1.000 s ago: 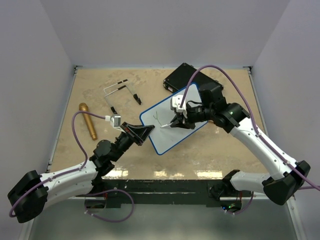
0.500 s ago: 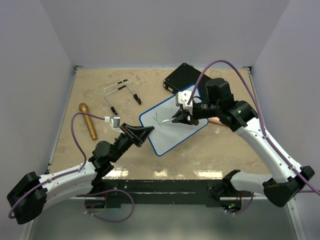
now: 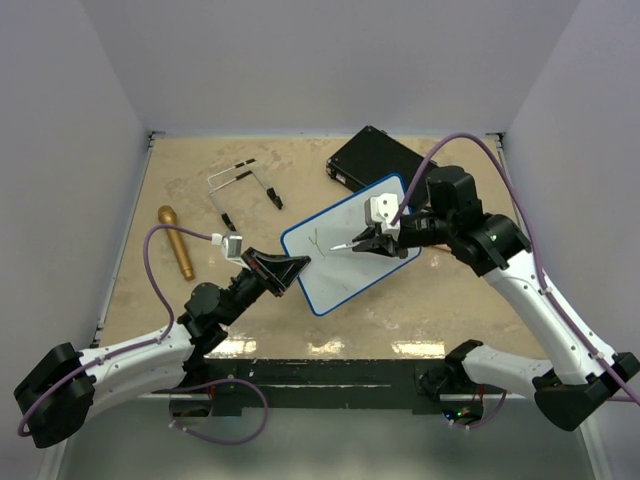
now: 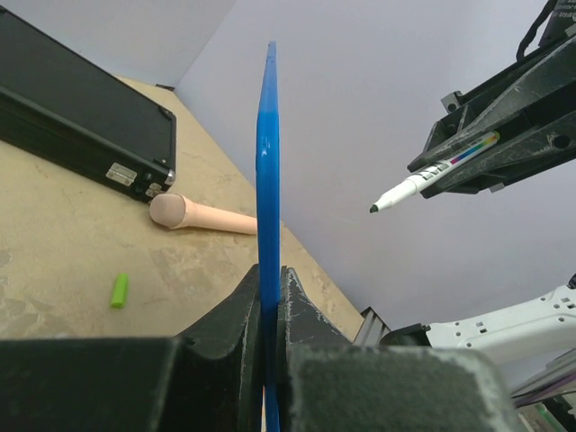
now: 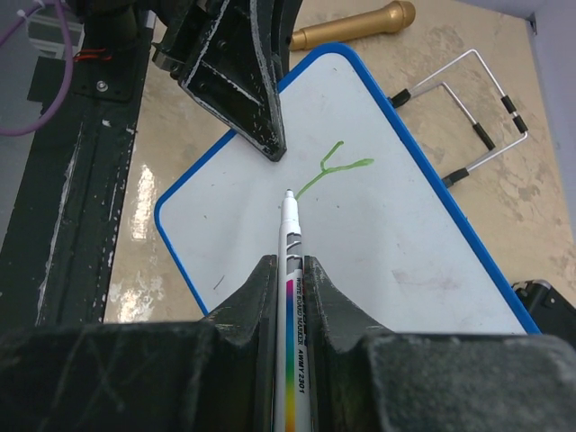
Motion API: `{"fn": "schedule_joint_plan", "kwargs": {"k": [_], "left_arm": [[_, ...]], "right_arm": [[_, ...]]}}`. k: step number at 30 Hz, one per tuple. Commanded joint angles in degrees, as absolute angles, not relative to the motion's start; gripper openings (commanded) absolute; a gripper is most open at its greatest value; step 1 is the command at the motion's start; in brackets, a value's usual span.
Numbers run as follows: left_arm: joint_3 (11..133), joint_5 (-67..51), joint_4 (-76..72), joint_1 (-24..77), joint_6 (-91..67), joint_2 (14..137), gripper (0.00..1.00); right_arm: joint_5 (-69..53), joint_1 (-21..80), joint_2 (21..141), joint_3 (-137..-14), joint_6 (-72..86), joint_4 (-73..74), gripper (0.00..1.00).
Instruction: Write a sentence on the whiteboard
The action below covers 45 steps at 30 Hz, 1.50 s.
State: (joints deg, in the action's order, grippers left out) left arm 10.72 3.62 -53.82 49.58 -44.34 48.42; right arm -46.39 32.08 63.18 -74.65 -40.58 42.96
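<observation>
The left fingers point(image 3: 290, 266) are shut tight on the edge of the flat white whiteboard with a thin blue rim point(image 3: 350, 250), over the middle of the speckled tan desk point(image 3: 180, 190). The right fingers point(image 3: 385, 243) pinch a smooth white marker pen point(image 5: 290, 243). Its tip sits just off the board, near a green Y-shaped mark point(image 5: 328, 169).

I'm counting one flat white whiteboard with a thin blue rim point(image 3: 345, 280), and it is carrying a single green Y-shaped marker stroke point(image 5: 331, 168). One white marker pen with a rainbow stripe point(image 5: 292, 261) is showing. Two microphones are lying on the table point(image 3: 445, 300): one gold metal microphone point(image 3: 175, 241) and one peach-coloured microphone point(image 4: 202, 214). One black rectangular case point(image 3: 375, 155), one bent wire stand with black tips point(image 3: 274, 198) and one small green cap point(image 4: 119, 290) are lying there too. Two black robot hands are showing, the left hand point(image 3: 298, 263) and the right hand point(image 3: 364, 243).
</observation>
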Motion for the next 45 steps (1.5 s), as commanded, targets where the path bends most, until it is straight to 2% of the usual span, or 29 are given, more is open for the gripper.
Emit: {"fn": "schedule_joint_plan", "kwargs": {"k": [1, 45], "left_arm": [[11.6, 2.99, -65.92, 49.83, -45.35, 47.81, 0.0], [11.87, 2.37, -68.82, 49.92, -46.49, 50.45, 0.0]], "right_arm": [[-48.25, 31.46, 63.02, -74.44, -41.48, 42.1, 0.0], [-39.99, 33.49, 68.38, -72.68, -33.5, 33.84, 0.0]]}}
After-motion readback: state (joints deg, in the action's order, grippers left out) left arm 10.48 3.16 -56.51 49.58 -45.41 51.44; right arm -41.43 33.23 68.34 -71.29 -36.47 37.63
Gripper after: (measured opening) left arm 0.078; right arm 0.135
